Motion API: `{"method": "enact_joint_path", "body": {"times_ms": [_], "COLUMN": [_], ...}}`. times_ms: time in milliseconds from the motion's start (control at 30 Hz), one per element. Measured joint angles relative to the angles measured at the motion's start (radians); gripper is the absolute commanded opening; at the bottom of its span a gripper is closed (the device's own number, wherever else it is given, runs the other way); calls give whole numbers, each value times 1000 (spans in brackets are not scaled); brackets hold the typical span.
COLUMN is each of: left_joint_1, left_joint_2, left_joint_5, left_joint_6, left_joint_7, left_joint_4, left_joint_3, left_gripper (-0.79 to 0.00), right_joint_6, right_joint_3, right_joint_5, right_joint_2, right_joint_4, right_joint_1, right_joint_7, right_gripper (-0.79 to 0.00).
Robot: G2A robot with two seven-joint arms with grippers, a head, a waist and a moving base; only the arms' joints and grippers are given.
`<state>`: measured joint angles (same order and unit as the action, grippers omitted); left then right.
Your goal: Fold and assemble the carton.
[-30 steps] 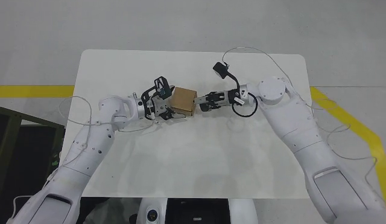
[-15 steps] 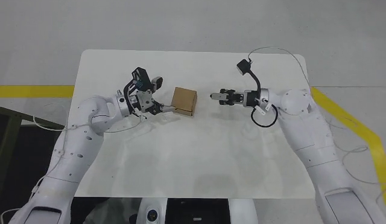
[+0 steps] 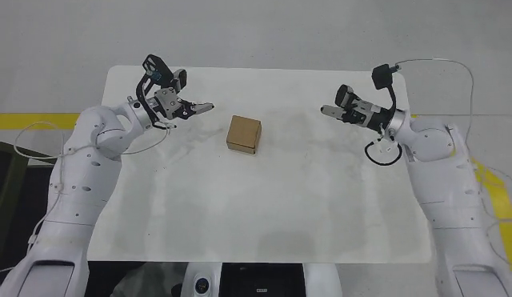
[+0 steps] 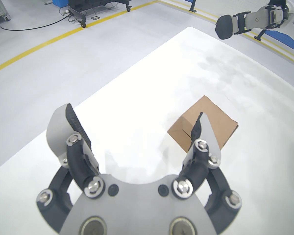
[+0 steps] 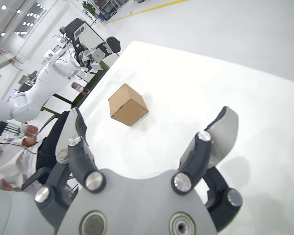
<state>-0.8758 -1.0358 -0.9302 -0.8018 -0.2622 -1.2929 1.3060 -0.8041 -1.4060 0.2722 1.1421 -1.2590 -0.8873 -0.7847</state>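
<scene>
A closed brown carton (image 3: 244,134) stands alone near the middle of the white table (image 3: 256,209), its flaps folded in; the same carton (image 4: 210,121) (image 5: 128,108) sits well ahead of each wrist camera. My left gripper (image 3: 204,106) hovers over the table's far left part, open and empty, a clear gap from the carton. In its own view the left gripper (image 4: 134,117) has its jaws spread wide. My right gripper (image 3: 326,110) is at the far right part, also open and empty; up close the right gripper (image 5: 152,117) holds nothing.
The table's edges run close behind both arms. Cables hang from each wrist, one looping over the far right corner (image 3: 432,61). A yellow floor line (image 3: 48,121) passes on both sides of the table.
Both grippers have let go of the carton and drawn back from it, the left toward the far left, the right toward the far right. The carton stays in place.
</scene>
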Motion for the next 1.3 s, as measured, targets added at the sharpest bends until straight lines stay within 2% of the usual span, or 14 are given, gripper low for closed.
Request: {"method": "enact_joint_path", "body": {"times_ms": [167,467,1300], "left_joint_1": [8,-5,-14], "left_joint_2": [4,11,13], "left_joint_5": [29,47,56], "left_joint_6": [19,32,36], "left_joint_7": [1,5,11], "left_joint_4": [22,-10,-23], "left_joint_3": [22,48,54], "left_gripper": [0,0,-1], "right_joint_6": [26,71,71], "right_joint_3": [-73,-115,-114], "right_joint_5": [204,363,363], "right_joint_2": [-18,-32,-32], "right_joint_4": [-83,-149,-149], "right_joint_1": [-34,-57,-58], "right_joint_7": [127,234,235], "right_gripper": [0,0,0]}}
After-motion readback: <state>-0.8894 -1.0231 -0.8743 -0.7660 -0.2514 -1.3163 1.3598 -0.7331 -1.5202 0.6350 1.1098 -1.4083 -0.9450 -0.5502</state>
